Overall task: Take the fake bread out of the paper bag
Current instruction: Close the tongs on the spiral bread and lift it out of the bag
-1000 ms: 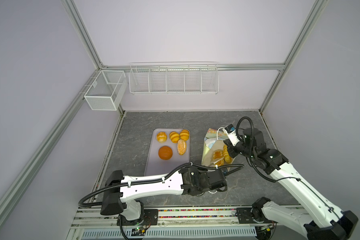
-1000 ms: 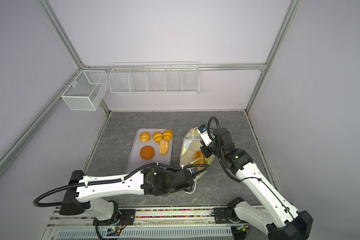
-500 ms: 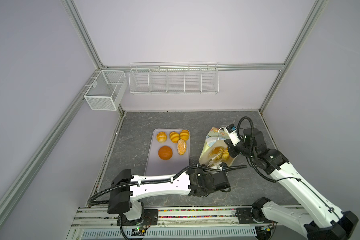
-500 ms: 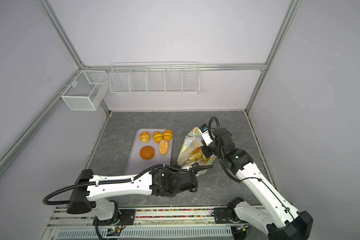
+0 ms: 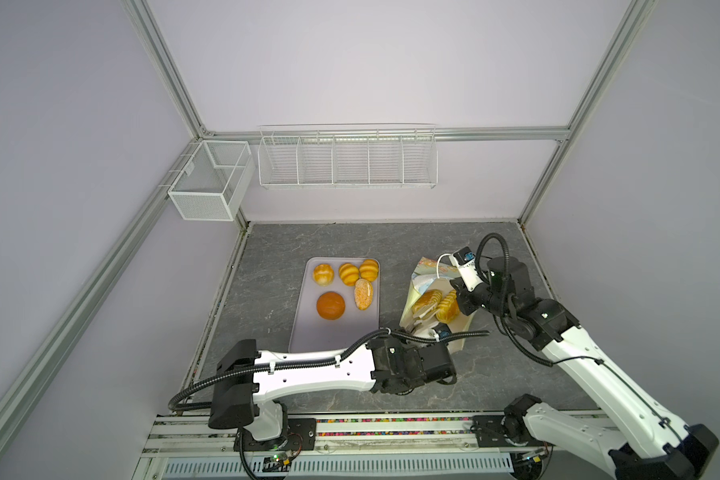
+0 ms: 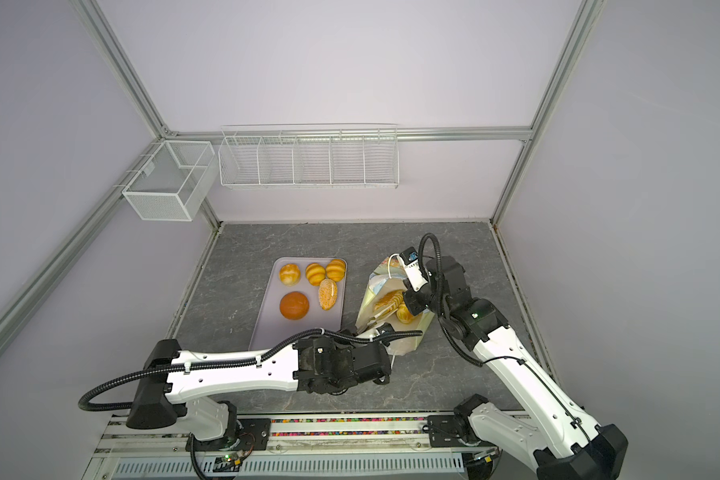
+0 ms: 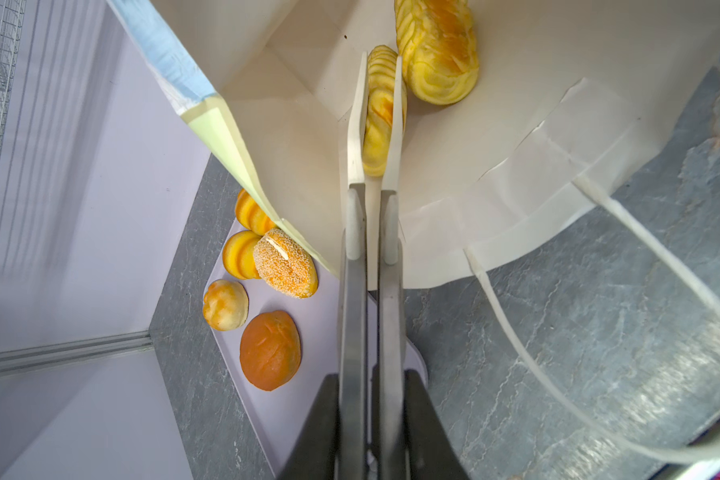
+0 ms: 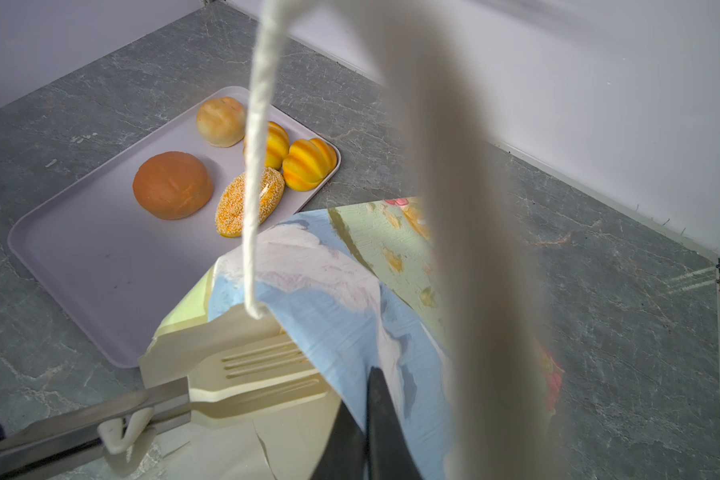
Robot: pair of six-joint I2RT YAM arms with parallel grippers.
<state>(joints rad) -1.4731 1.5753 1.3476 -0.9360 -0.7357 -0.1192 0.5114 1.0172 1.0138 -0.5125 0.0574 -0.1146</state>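
The paper bag (image 5: 424, 275) (image 6: 381, 275) lies tilted on the grey table, its mouth toward the robot's base. My left gripper (image 7: 380, 58) reaches into its white inside (image 7: 495, 137). Its long white-tipped fingers (image 7: 355, 137) are shut on a long ridged yellow loaf of fake bread (image 7: 377, 112) (image 5: 427, 301). A second long loaf (image 7: 437, 50) (image 5: 448, 308) lies beside it in the bag. My right gripper (image 8: 368, 395) (image 5: 458, 287) is shut on the bag's blue printed wall (image 8: 337, 299) and holds the mouth up.
A pale tray (image 5: 308, 332) (image 6: 267, 332) left of the bag carries two ridged golden buns (image 5: 348, 273), a smooth pale round bun, a speckled oval (image 5: 363, 293) and a brown round bun (image 5: 330, 305). White cord handles (image 8: 258, 166) (image 7: 558, 332) hang loose. Two wire baskets (image 5: 348, 158) hang on the back walls.
The left gripper's fingers have closed on the long loaf inside the bag. The right gripper has kept its hold on the bag's wall.
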